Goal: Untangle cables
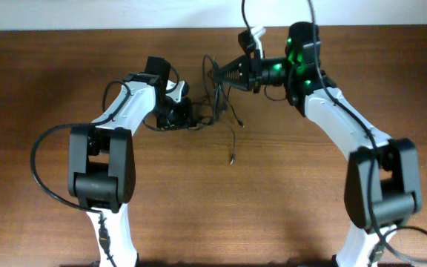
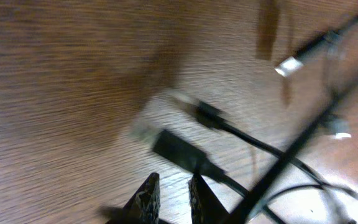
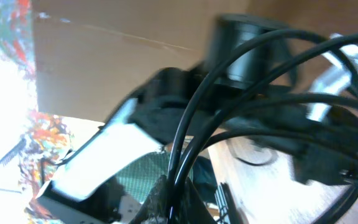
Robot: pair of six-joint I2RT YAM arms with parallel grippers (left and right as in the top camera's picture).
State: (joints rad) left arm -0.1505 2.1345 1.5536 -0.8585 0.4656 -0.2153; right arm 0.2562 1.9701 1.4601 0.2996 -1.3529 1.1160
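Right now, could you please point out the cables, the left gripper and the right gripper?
cables (image 2: 180,151): left wrist view, on a black connector plug.
left gripper (image 2: 173,190): left wrist view, midway between its fingertips.
right gripper (image 1: 219,74): overhead view, midway between its fingertips.

Thin black cables lie tangled on the wooden table.

Right end effector clamped tight.
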